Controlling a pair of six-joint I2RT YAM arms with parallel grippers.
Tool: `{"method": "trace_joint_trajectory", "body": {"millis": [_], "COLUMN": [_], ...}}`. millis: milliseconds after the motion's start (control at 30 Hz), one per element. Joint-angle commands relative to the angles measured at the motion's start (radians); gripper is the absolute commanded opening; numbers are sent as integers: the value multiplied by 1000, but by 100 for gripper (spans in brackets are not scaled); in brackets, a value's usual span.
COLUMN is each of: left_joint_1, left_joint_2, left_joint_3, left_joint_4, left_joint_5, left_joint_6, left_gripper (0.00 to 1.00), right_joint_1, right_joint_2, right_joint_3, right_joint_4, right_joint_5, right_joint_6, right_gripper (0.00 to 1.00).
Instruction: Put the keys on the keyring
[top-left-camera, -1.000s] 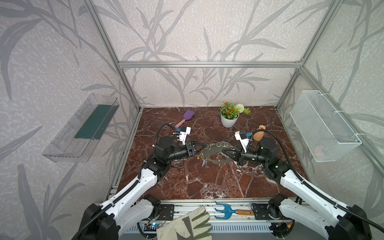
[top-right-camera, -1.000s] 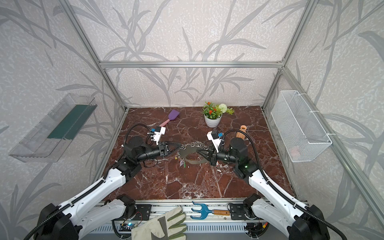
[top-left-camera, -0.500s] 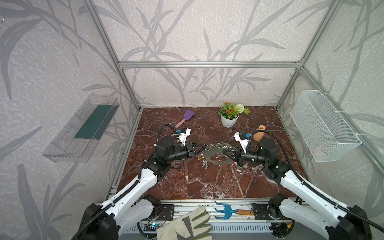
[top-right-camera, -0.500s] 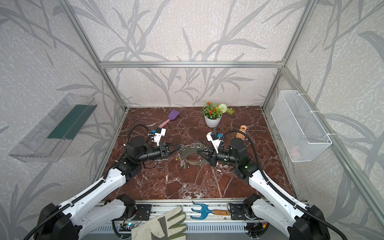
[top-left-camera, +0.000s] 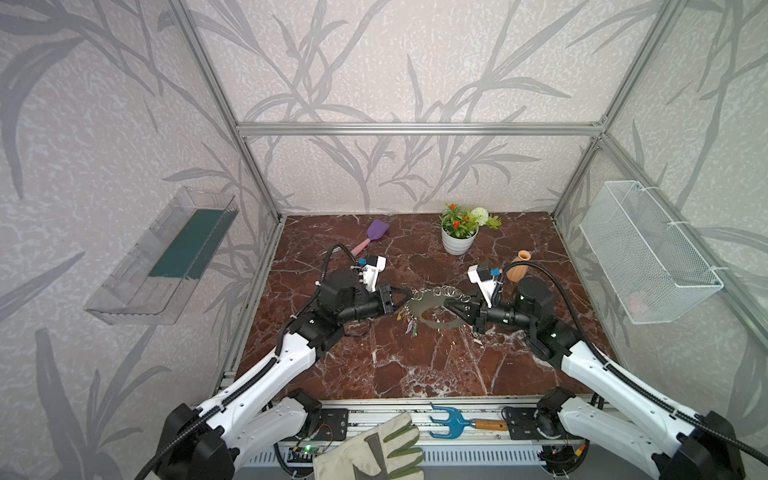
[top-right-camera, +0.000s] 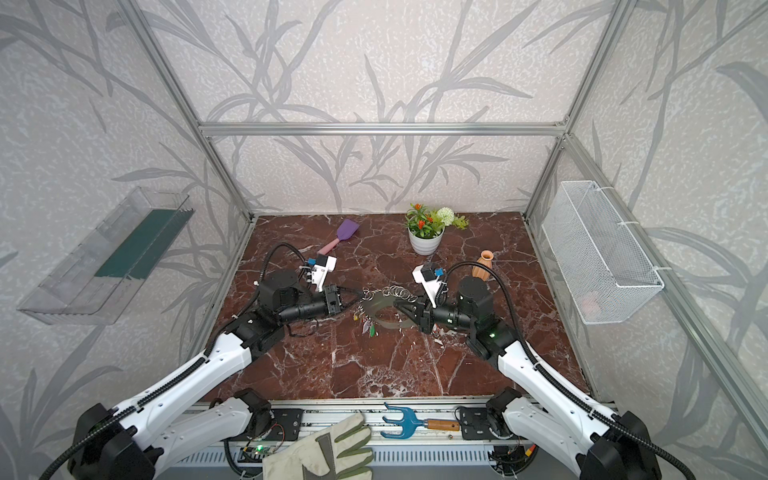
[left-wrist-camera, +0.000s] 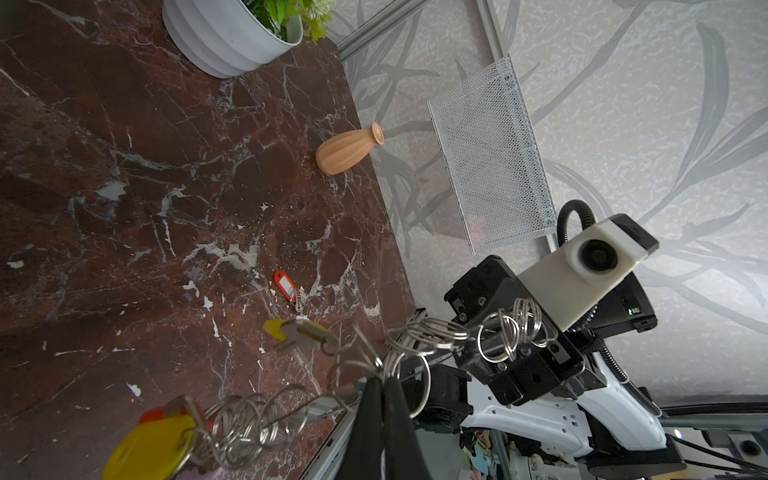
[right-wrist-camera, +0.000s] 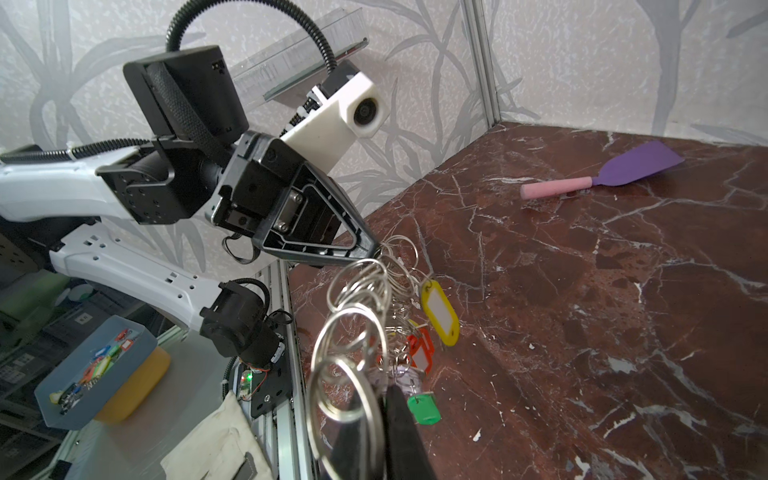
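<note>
Both top views are bright and evenly lit by soft light from above. The arms cast only faint, diffuse shadows on the table (top-left-camera: 415, 365). Wide-angle distortion splays the posts of the frame (top-right-camera: 382, 129) outward near the edges. The wrist views are dimmer. The nearest keys (left-wrist-camera: 149, 449) and the closest rings of the keyring (right-wrist-camera: 365, 286) are blurred.

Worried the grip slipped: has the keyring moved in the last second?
No. In both top views the keyring hangs at the same spot in front of the white flower pot, with no visible shift either way.
</note>
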Motion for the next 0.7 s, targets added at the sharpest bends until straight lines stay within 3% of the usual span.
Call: {"method": "trace_joint_trajectory", "body": {"millis": [0, 133, 233, 400, 667], "left_joint_1": [-35, -46, -51, -55, -64], "left_joint_2": [1, 24, 51, 123, 239], "left_joint_3": [63, 87, 93, 144, 228], "left_joint_4": [-98, -148, -146, -164, -208], "left_joint_5": [-92, -199, -260, -358, -632], "left_joint_6": [121, 177, 198, 239, 359], "left_gripper": [0, 0, 0, 0, 0], "right_joint_1": [7, 2, -5, -18, -22], "right_joint_2": [-22, -43, -47, -8, 119], "right_joint_3": [21, 26, 47, 91, 112], "right_joint_4": [-19, -63, -134, -222, -219], "right_joint_5": [55, 112, 162, 237, 267], "right_joint_6": [-9, -4, -13, -24, 10], "right_gripper": [25, 44, 51, 53, 53]}}
